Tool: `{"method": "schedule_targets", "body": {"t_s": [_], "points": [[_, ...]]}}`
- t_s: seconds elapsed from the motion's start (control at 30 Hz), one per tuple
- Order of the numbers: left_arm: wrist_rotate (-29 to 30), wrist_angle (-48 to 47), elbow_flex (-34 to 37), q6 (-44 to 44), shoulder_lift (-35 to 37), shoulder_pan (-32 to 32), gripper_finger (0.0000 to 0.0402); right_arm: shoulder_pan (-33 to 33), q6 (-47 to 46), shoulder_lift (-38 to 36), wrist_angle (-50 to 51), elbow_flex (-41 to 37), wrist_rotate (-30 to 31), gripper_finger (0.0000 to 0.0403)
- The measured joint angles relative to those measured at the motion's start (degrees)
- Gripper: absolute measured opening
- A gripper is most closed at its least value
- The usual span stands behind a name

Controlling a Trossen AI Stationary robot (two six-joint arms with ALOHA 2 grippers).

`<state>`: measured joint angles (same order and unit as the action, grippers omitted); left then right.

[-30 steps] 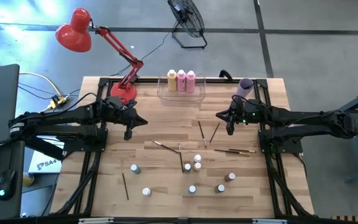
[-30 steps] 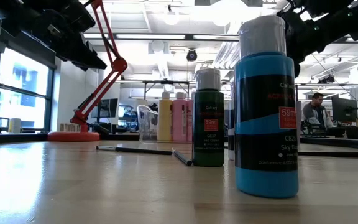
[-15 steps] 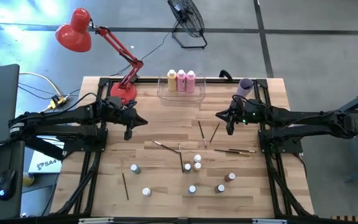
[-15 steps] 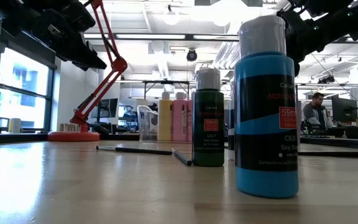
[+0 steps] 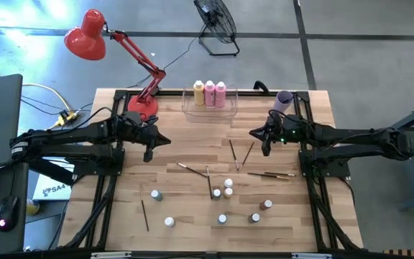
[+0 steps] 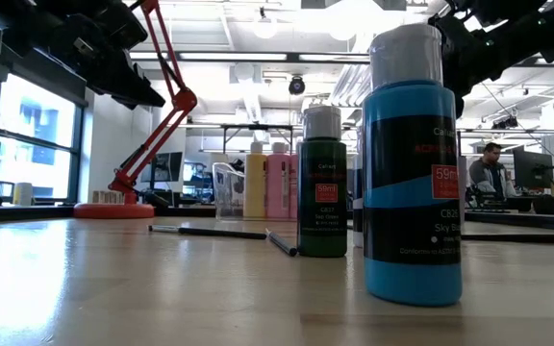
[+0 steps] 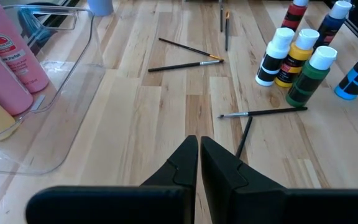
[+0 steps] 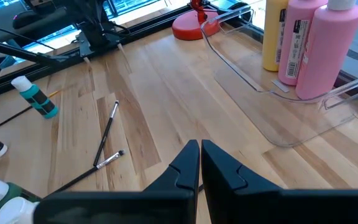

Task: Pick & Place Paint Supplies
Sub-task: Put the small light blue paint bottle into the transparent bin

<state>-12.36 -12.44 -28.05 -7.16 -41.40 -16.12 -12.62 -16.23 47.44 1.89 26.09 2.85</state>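
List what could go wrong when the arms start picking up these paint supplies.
The small bottles stand bunched together, so fingers reaching for one could topple its neighbours. The thin brushes lie flat on the wood and may slip from a pinch. Both the left gripper and right gripper are shut and must open first.

Low view: sky-blue paint bottle, white cap, stands nearest on the wooden table. Dark green bottle just left, farther back. Paintbrushes lie flat beyond. Far: yellow and pink bottles, red lamp at left.
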Motion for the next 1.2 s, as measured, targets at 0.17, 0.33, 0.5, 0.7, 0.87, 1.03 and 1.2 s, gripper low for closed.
{"method": "schedule_targets", "body": {"t_s": [0.17, 0.33, 0.5, 0.7, 0.87, 1.03, 1.2], "points": [[0.0, 0.44, 0.0, 0.0, 0.01, 0.0, 0.0017, 0.0, 0.02, 0.0, 0.02, 0.0, 0.0, 0.0008], [0.0, 0.65, 0.0, 0.12, -0.01, 0.0, 0.0017, 0.02, 1.05, 0.0, 0.02, 0.0, -0.02, 0.0008], [0.0, -0.14, 0.0, 0.13, 0.01, 0.0, 0.0017, 0.15, 0.48, 0.0, 0.02, 0.0, -0.03, 0.0008], [0.4, -0.61, 0.0, 0.07, -1.0, 0.0, 0.0017, 1.46, -4.48, 0.02, -1.46, 0.0, 2.21, 0.0008], [1.38, -0.62, 0.0, 0.02, -3.13, 0.0, 0.0017, 2.72, -3.57, 0.02, -3.09, 0.0, 3.19, 0.0008], [1.38, -0.6, 0.0, 0.13, -5.08, 0.0, 0.0017, 3.65, -1.84, 0.02, -3.84, 0.0, 3.19, 0.0008], [1.4, -0.58, 0.0, 0.15, -5.78, 0.0, 0.0017, 3.76, -0.48, 0.02, -3.87, 0.0, 3.02, 0.0008]]}}
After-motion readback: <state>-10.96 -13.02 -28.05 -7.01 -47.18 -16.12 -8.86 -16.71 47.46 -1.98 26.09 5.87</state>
